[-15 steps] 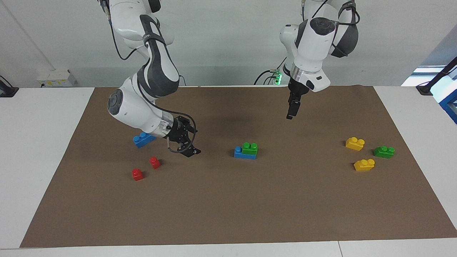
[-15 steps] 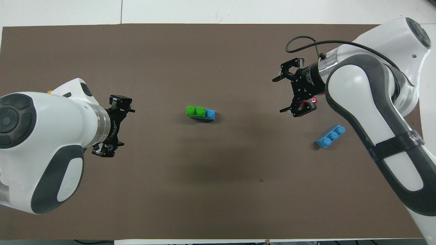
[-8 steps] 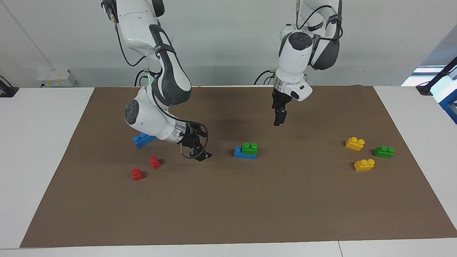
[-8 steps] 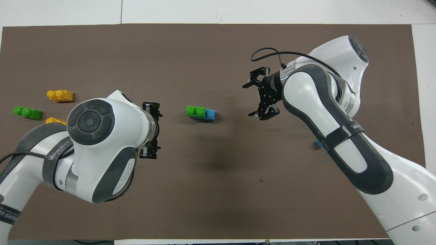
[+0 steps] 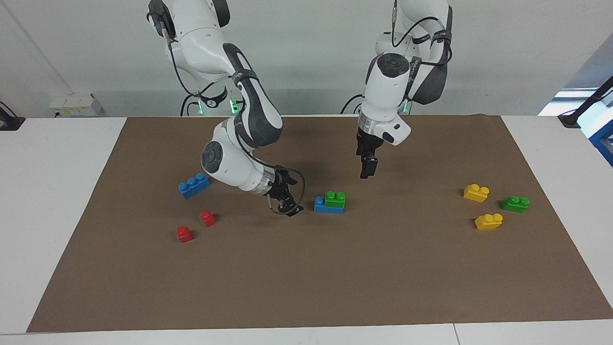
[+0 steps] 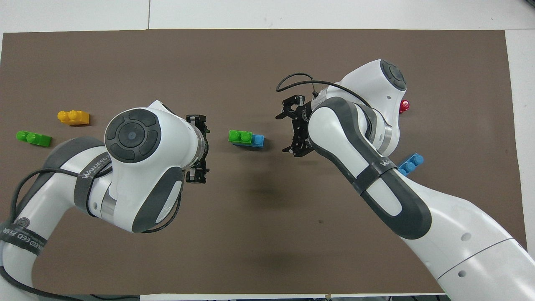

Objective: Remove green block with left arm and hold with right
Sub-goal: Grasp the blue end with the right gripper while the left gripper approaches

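The bright green block sits on one end of a blue brick in the middle of the brown mat; the stack also shows in the overhead view. My right gripper is low over the mat, just beside the blue brick on the right arm's side, open and empty; it also shows from above. My left gripper hangs in the air over the mat beside the stack, on the left arm's side, pointing down; from above its fingers stand apart and empty.
Toward the left arm's end lie a darker green brick and two yellow bricks. Toward the right arm's end lie a blue three-stud brick and two small red bricks.
Both grippers have moved in toward the stack from their own ends. The right one has come close beside the blue brick; the left one has come lower. The bricks have not moved.
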You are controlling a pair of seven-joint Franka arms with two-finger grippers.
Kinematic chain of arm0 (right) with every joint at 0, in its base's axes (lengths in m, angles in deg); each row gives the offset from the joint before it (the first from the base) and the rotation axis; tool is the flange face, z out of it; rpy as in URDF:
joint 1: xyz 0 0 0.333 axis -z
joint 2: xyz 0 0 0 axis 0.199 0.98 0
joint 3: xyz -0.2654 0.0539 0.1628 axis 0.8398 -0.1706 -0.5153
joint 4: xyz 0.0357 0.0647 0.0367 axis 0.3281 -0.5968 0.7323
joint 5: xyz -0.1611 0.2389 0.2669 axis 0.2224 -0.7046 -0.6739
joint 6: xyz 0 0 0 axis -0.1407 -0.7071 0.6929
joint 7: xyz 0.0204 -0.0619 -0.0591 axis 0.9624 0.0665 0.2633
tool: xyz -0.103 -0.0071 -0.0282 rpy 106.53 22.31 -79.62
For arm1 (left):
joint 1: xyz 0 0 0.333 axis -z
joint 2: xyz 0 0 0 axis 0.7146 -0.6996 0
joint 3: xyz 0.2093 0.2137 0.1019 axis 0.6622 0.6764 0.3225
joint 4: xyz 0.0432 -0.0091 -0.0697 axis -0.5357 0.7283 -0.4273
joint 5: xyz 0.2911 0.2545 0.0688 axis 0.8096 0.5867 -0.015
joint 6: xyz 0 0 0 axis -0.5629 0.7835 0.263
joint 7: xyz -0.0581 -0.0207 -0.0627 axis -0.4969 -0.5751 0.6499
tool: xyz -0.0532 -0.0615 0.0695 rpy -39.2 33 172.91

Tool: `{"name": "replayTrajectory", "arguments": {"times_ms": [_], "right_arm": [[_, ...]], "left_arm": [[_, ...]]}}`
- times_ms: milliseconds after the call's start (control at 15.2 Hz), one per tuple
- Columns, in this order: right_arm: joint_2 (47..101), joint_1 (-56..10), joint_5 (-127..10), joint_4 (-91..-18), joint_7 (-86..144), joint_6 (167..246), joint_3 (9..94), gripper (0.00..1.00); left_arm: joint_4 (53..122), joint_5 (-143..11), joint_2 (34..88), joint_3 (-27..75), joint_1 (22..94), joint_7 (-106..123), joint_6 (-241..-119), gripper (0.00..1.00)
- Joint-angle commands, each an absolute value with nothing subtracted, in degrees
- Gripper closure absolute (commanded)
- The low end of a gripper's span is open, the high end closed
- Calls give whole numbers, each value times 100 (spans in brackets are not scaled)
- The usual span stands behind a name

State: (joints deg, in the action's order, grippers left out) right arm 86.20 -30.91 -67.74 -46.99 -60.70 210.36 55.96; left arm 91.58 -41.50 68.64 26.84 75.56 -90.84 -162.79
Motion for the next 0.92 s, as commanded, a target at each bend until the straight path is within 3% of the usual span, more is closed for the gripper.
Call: {"name": "replayTrajectory", "arguments": {"times_ms": [0,852], "right_arm": [[8693,-3222,-6918,-4719,-6336,21394,5589,0],[8939,-3618,-7261,-4736,-6759,22186,5589,0]], "left_arm": [[8925,-4108,6505,2780,7777,-9405,-16371,0],[8344,-4108,5862,2780,7777,-9819,-16538,0]]}}
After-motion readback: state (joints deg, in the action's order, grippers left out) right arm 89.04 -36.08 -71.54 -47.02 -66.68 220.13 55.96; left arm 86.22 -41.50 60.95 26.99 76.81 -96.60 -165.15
